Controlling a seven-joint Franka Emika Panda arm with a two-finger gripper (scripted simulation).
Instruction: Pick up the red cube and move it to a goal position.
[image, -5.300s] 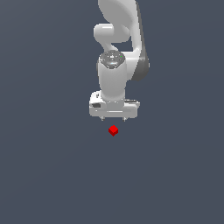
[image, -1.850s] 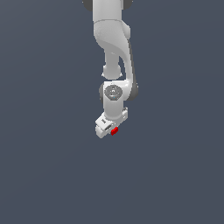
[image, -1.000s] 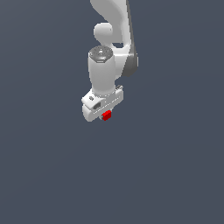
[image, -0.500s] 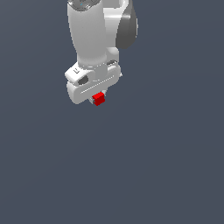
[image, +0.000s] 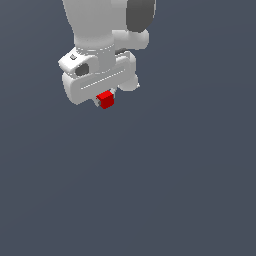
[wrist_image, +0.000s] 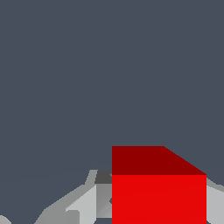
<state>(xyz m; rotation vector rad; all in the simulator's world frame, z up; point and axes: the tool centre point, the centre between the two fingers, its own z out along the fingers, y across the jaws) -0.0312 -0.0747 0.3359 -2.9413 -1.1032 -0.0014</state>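
While the cube (image: 105, 99) sits pinched between the jaws of the gripper (image: 104, 101) — just under the white hand, clear of anything below — the pick-up looks done. In the wrist view the cube (wrist_image: 158, 188) fills the space between the fingers (wrist_image: 89, 202). No goal marker shows in either view, so the carry to it remains, by my judgement.

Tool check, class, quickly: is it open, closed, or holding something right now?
Tool: closed on the red cube, which sits between its fingers; the wrist view shows the cube right at the fingers too.
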